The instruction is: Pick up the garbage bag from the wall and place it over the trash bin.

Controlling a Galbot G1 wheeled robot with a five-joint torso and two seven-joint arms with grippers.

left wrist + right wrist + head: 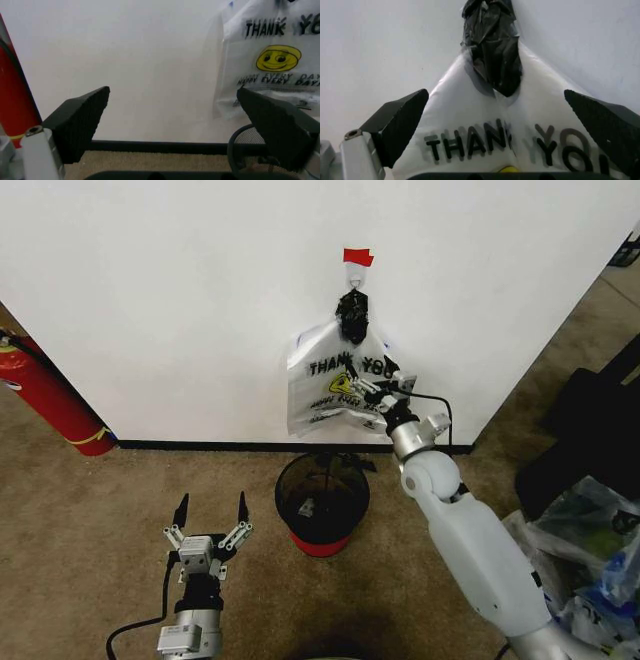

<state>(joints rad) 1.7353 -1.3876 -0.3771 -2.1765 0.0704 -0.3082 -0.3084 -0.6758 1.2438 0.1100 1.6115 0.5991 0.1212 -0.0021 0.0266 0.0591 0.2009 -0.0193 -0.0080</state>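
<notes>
On the white wall point(180, 300), under a red tape piece point(357, 256), a small hook point(357, 276) carries a whitish "THANK YOU" bag point(330, 385) with a yellow smiley. Crumpled black plastic point(495, 48) sits at that bag's top. The garbage bag is that black plastic. My right gripper point(385, 388) is raised against the hanging bag's right side. It stands open point(495, 97), fingers wide apart just below the black bunch. The trash bin point(285, 480), black mesh with a red base, stands on the carpet below. My left gripper point(211, 510) hovers low to its left, open point(173, 92).
A red fire extinguisher point(50, 395) leans against the wall at the left. A black baseboard point(200, 445) runs along the floor. At the right stand a dark case point(590, 430) and a heap of crinkly clear plastic point(600, 560) with blue and green patches.
</notes>
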